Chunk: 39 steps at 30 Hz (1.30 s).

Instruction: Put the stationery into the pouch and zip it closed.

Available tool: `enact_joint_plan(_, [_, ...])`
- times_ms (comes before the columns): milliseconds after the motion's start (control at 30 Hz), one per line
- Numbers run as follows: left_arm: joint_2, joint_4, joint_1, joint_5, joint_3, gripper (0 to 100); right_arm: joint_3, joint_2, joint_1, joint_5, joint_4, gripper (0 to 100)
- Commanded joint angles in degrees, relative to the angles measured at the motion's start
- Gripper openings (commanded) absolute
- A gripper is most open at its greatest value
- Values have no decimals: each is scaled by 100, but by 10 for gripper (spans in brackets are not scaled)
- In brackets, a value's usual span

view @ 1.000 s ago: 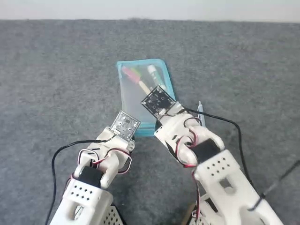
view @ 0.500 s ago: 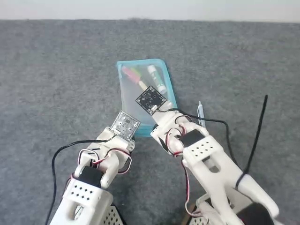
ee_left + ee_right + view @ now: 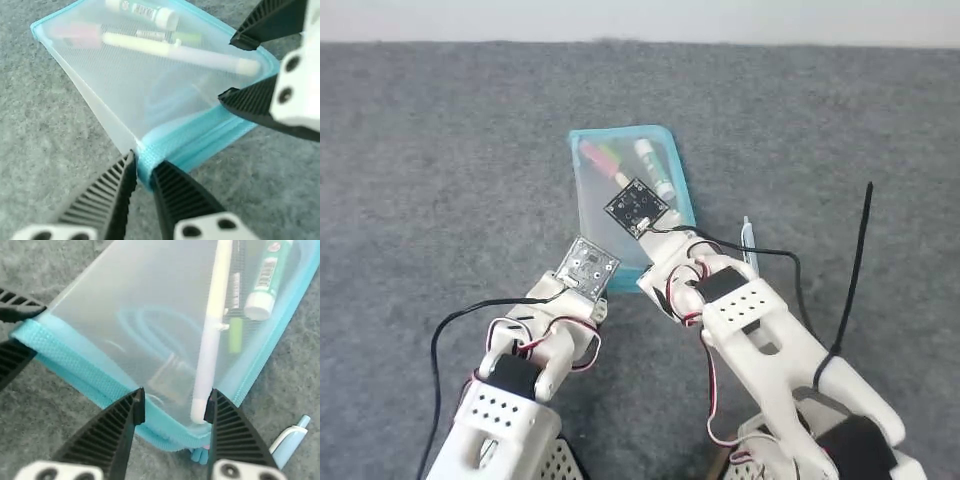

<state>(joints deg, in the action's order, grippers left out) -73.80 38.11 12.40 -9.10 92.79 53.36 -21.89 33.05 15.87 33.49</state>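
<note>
The translucent pouch (image 3: 620,175) with teal edging lies on the grey carpet, and its zipper edge (image 3: 75,370) faces the arms. Inside lie a white marker (image 3: 212,340), a green-labelled glue stick (image 3: 267,285) and a pink item (image 3: 592,155). My left gripper (image 3: 142,172) is shut on the pouch's near teal corner. My right gripper (image 3: 172,402) hovers open over the zipper edge, straddling the marker's tip; its black fingers (image 3: 260,65) stand at the pouch's other near corner. A light blue pen (image 3: 749,243) rests on the carpet just right of the pouch.
Grey carpet (image 3: 440,150) surrounds the pouch on all sides. Black cables (image 3: 855,250) trail from the right arm on the near right. A pale wall strip (image 3: 640,20) runs along the far edge.
My right arm has lowered its gripper and turned it slightly over the pouch's near edge. The left arm and the pouch have stayed put.
</note>
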Motion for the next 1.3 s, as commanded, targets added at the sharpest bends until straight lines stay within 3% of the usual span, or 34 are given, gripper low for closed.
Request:
enact_joint_plan(0, [18, 53, -26, 44, -312, 12, -246, -479, -66, 185, 303, 199])
enact_joint_plan(467, [18, 545, -26, 18, -620, 12, 220, -892, 418, 237, 224, 199])
enact_joint_plan(1267, [18, 624, -440, 26, -778, 12, 378, -1437, 866, 229, 549, 199])
